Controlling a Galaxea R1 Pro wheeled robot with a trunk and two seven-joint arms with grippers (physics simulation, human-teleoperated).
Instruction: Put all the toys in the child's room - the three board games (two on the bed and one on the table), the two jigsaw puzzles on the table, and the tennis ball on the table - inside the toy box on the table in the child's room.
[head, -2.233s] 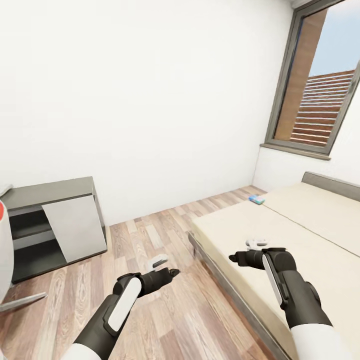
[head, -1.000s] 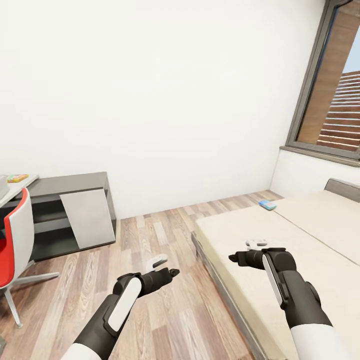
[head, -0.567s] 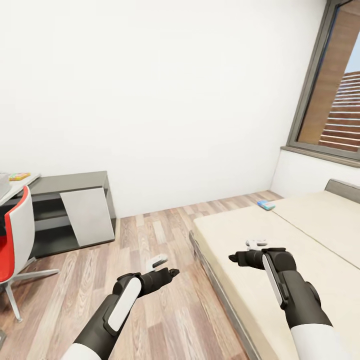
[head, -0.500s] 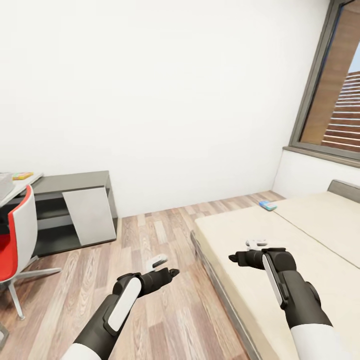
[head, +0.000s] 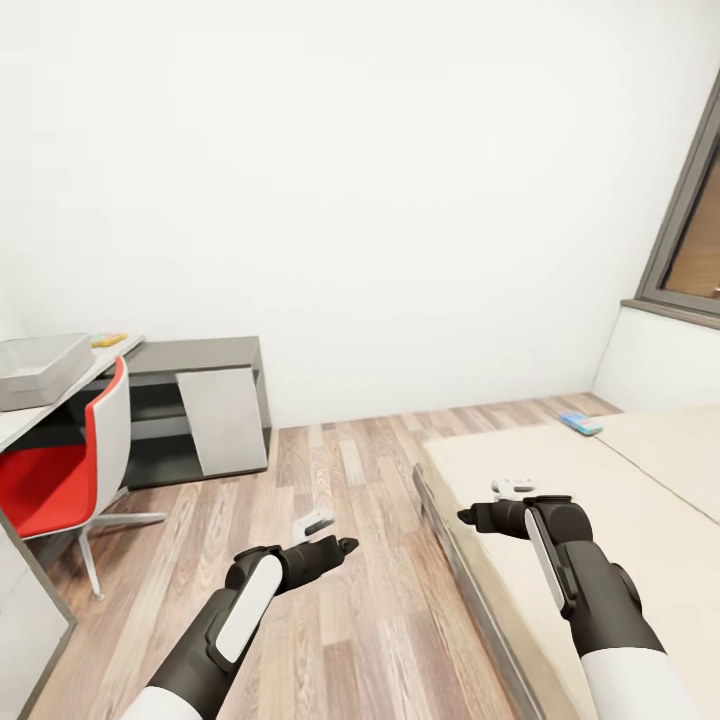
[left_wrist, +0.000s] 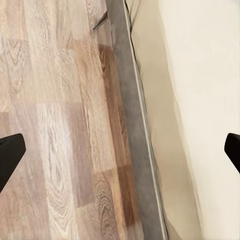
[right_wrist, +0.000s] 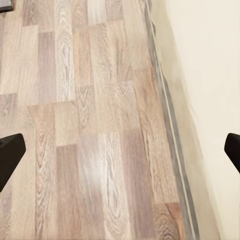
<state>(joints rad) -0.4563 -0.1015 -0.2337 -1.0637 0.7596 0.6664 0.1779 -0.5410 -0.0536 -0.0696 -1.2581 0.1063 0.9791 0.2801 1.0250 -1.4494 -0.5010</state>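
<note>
Swinging my head leftward has slid the whole scene toward 3 o'clock: the window has nearly left the frame, and the desk end of the room has come in at 9 o'clock, though nothing in the room itself has shifted. On the pale table (head: 30, 420) at 9 o'clock sits the toy box (head: 40, 368), a light grey bin, and just beyond it, toward 10 o'clock, lies a small flat yellow item (head: 108, 340) too tiny to name for certain. A blue board game (head: 581, 423) rests on the bed (head: 560, 480) near its far corner, at about 3 o'clock. A red and white chair (head: 75, 462) stands in front of the table, with the dark grey section and its white cabinet door (head: 223, 420) beside it against the wall. My left gripper (head: 327, 535) hangs over the wooden floor (head: 340, 600) at 7 o'clock, fingers spread wide with nothing between them. My right gripper (head: 495, 503) is held over the near part of the mattress at 5 o'clock, likewise parted and empty. Through both wrist cameras I see floorboards meeting the bed's grey edge (left_wrist: 131, 125), my dark fingertips (right_wrist: 10, 155) far apart at the frame's sides.
</note>
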